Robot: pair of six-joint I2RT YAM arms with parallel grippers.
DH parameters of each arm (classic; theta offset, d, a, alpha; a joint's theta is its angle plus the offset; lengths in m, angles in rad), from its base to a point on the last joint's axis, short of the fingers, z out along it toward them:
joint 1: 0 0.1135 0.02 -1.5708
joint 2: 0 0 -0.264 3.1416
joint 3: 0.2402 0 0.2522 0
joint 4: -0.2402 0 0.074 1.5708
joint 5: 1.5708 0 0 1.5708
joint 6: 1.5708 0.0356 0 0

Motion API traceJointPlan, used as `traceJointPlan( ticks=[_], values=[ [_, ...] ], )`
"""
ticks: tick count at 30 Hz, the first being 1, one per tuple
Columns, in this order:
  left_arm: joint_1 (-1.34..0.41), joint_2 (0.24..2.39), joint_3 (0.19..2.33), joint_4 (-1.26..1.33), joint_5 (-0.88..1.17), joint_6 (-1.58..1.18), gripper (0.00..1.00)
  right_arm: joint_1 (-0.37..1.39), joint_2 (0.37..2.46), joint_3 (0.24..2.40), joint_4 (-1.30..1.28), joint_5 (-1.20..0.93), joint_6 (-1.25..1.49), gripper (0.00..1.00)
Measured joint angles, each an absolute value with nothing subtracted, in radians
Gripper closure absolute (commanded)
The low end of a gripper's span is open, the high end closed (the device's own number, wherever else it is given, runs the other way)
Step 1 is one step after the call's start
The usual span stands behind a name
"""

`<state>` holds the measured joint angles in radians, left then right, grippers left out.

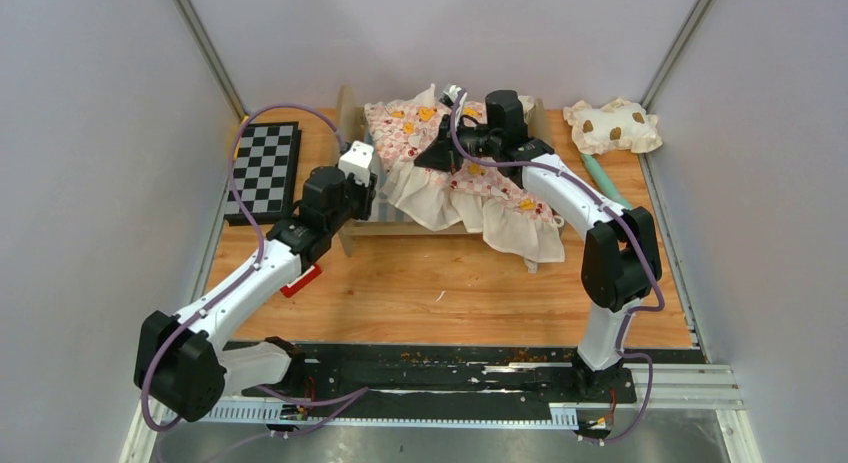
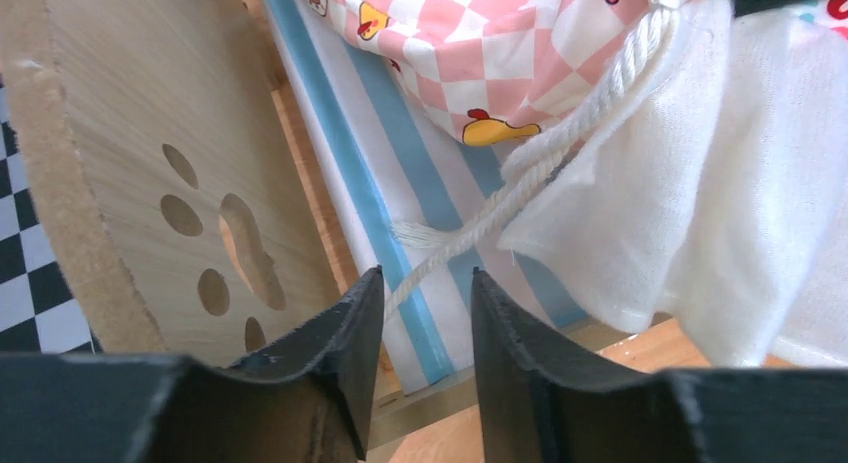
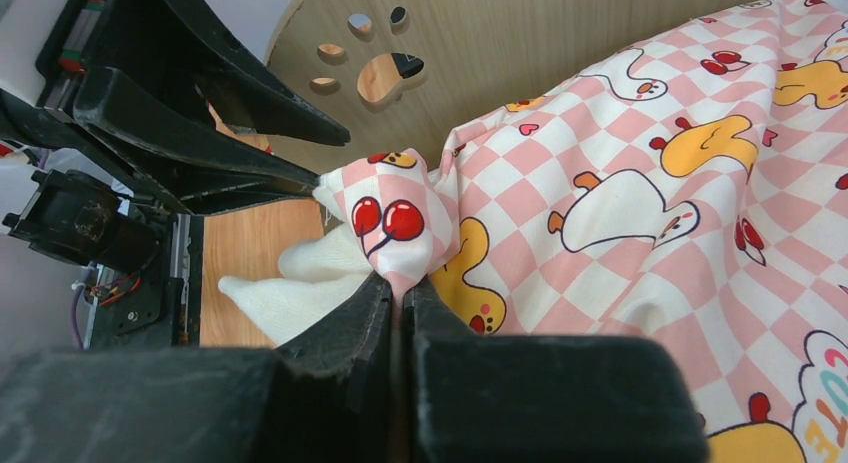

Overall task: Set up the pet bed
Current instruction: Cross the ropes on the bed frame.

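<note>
The pet bed (image 1: 352,235) is a light-wood frame at the table's back, its paw-print headboard (image 2: 130,173) at the left end and its blue-and-white striped base (image 2: 400,173) partly showing. A pink checkered ruffled cushion (image 1: 470,178) lies draped over the bed and hangs off its front right. My right gripper (image 3: 400,283) is shut on a pinched fold of the cushion (image 3: 640,183) near the headboard (image 3: 500,43). My left gripper (image 2: 427,278) is open at the bed's left front corner, with a white cord (image 2: 560,143) from the cushion running loose between its fingers.
A cream brown-spotted pillow (image 1: 612,126) lies at the back right, a teal stick (image 1: 603,179) just below it. A black-and-white checkerboard (image 1: 262,168) sits at the left edge. A small red piece (image 1: 300,281) rests beside the left forearm. Grey walls enclose both sides.
</note>
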<state>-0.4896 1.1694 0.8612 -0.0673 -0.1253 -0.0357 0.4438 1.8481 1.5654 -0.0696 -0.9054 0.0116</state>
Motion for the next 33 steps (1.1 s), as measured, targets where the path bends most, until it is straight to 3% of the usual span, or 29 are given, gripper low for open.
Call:
traceJointPlan(
  ticks=[11,12,16,18,25,33],
  values=[
    [-0.49,1.327,0.861,-0.028,-0.075,0.057,0.5,0.444,1.848,1.565,-0.069,-0.924,0.025,0.95],
    [-0.489,1.34,0.861,-0.02,-0.07,0.06,0.53,0.444,1.848,1.565,-0.069,-0.926,0.025,0.95],
    [-0.49,1.368,0.865,0.004,-0.057,0.073,0.9,0.444,1.848,1.565,-0.069,-0.928,0.026,0.95],
    [-0.49,1.38,0.878,0.003,-0.054,0.074,1.0,0.444,1.848,1.565,-0.069,-0.93,0.026,0.95],
    [-0.49,1.346,0.899,-0.019,-0.036,0.06,1.0,0.443,1.848,1.565,-0.069,-0.93,0.026,0.95],
    [-0.49,1.129,0.937,-0.135,0.024,0.01,1.0,0.443,1.848,1.565,-0.069,-0.93,0.025,0.95]
  ],
)
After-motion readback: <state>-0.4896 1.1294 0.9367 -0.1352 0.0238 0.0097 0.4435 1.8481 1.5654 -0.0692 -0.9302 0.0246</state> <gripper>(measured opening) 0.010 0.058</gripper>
